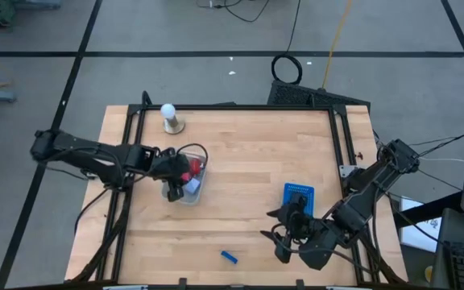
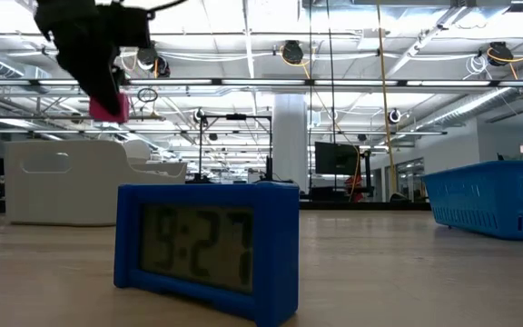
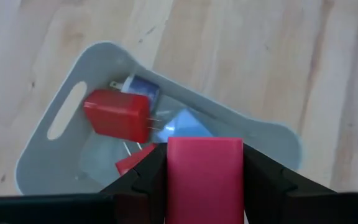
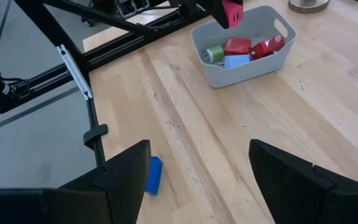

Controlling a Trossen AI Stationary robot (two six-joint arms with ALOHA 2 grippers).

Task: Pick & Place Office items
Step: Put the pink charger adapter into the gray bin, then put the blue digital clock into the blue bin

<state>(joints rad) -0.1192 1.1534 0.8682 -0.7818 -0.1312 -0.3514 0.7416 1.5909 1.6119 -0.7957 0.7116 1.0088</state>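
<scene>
The left claw (image 3: 204, 186) is clamped on a red block (image 3: 205, 177), directly above the grey tray (image 3: 42, 149) — the drop is straight down. The right claw (image 4: 194, 171) gapes empty near a blue item (image 4: 154, 175) on the counter (image 1: 248, 161) — the nearer arm for it.

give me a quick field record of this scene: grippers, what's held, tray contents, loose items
left gripper: shut on a red block, held above the grey tray
right gripper: open, empty, high over the table near the front edge
grey tray contents: red plug-like block, other red pieces, light blue piece, green item
loose items: small blue item on the table near the front edge
blue tray: beside the right arm, contents not visible
other: white ball on brass base at the back left
</scene>
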